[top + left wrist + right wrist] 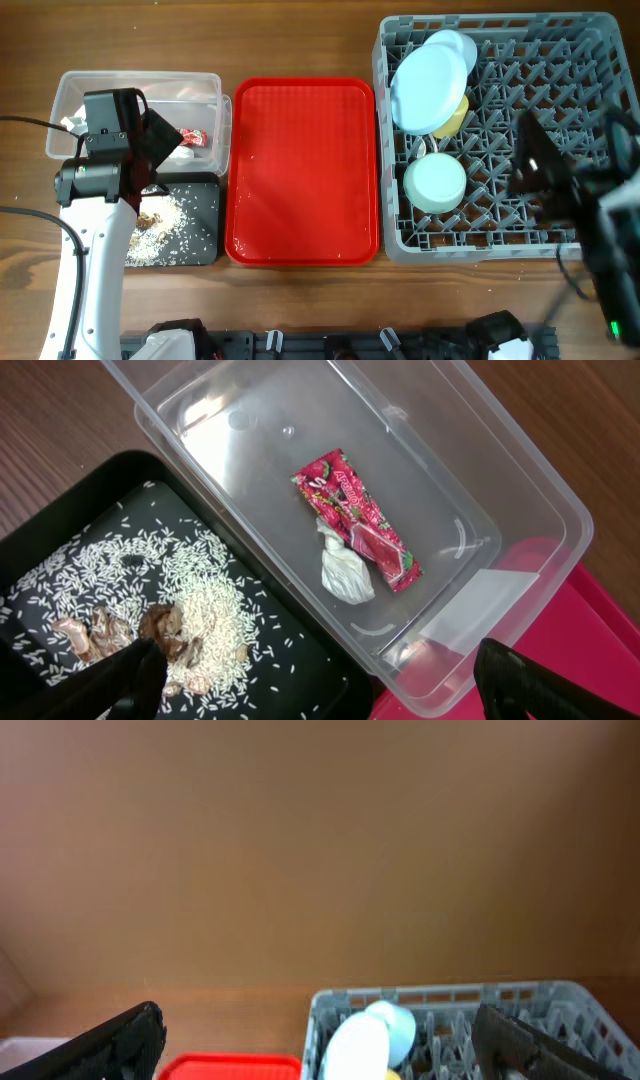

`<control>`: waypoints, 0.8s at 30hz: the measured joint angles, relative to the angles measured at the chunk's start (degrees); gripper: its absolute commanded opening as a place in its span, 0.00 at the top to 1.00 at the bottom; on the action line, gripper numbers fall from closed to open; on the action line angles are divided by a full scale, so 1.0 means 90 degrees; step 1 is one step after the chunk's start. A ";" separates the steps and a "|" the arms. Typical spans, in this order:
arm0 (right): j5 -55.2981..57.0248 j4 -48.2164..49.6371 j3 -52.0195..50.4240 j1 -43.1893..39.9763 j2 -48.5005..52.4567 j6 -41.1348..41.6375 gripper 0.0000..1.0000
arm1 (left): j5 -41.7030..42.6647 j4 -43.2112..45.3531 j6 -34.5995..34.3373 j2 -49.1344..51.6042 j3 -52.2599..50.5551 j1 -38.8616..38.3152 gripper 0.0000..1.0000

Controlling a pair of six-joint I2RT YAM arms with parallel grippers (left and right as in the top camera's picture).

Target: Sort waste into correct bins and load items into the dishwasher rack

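The clear tub (pixel 75 95) holds the red snack wrapper (pixel 357 520) and the white tissue (pixel 345 573). The black tray (pixel 200 195) next to it holds the rice scraps (pixel 205 595). My left gripper (pixel 320 695) is open and empty above the border between tub (pixel 520 510) and black tray (pixel 330 660); it also shows in the overhead view (pixel 160 145). The grey rack (pixel 590 30) holds the light blue plate (pixel 432 70), yellow cup (pixel 458 118) and mint bowl (pixel 435 182). My right gripper (pixel 325 1050) is open and empty, raised over the rack (pixel 520 1005). Fork and spoon are not visible.
The flat red serving tray (pixel 300 170) lies between the bins and the rack, with nothing on it. Brown wooden table surrounds everything. A black cable runs at the left edge (pixel 30 215).
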 measured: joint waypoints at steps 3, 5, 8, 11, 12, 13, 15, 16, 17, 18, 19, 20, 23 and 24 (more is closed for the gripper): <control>0.0019 0.0420 -0.0729 0.0000 -0.0979 -0.0019 0.00 | 0.0000 -0.0002 0.0000 0.0000 0.0000 0.0000 0.00; 0.0029 0.0920 -0.1331 0.0000 -0.1630 -0.0022 0.00 | -0.0002 0.0000 0.0000 0.0002 0.0000 0.0000 0.00; 0.0039 0.1649 -0.2463 -0.0005 -0.2635 -0.0022 0.00 | 0.0000 0.0000 0.0000 0.0000 0.0000 0.0000 0.00; 0.0012 0.2353 -0.3614 -0.0078 -0.3463 -0.0022 0.00 | 0.0000 -0.0005 0.0000 0.0000 0.0000 0.0000 0.00; -0.0015 0.2625 -0.3993 -0.0131 -0.3684 -0.0022 0.00 | 0.0000 -0.0005 0.0000 0.0002 0.0000 0.0000 0.00; -0.0051 0.2951 -0.4323 -0.0185 -0.3849 -0.0022 0.00 | 0.0000 -0.0005 0.0000 0.0000 0.0000 0.0000 0.00; -0.0170 0.3684 -0.5049 -0.0340 -0.4163 -0.0022 0.00 | 0.0000 -0.0002 0.0000 0.0002 0.0000 0.0000 0.00; -0.0228 0.3949 -0.5331 -0.0418 -0.4260 -0.0022 0.00 | 0.0000 0.0000 0.0000 0.0000 0.0000 0.0000 0.00; -0.0304 0.4364 -0.5678 -0.0512 -0.4337 -0.0022 0.00 | 0.0000 -0.0005 0.0000 0.0000 0.0000 0.0000 0.00; -0.0389 0.4755 -0.6001 -0.0597 -0.4357 -0.0019 0.00 | 0.0000 -0.0005 0.0000 0.0000 0.0000 0.0000 0.00; -0.0449 0.5047 -0.6244 -0.0648 -0.4357 -0.0022 0.00 | 0.0000 -0.0002 0.0000 0.0000 0.0000 0.0000 0.00; -0.0512 0.5340 -0.6509 -0.0687 -0.4359 -0.0019 0.00 | 0.0000 -0.0002 0.0000 0.0000 0.0000 0.0000 0.00; -0.0614 0.6088 -0.7201 -0.0702 -0.4359 -0.0019 0.00 | 0.0000 -0.0005 0.0000 0.0002 0.0000 0.0000 0.00; -0.0636 0.6302 -0.7436 -0.0702 -0.4362 -0.0019 0.00 | 0.0000 -0.0002 0.0000 0.0000 0.0000 0.0000 0.01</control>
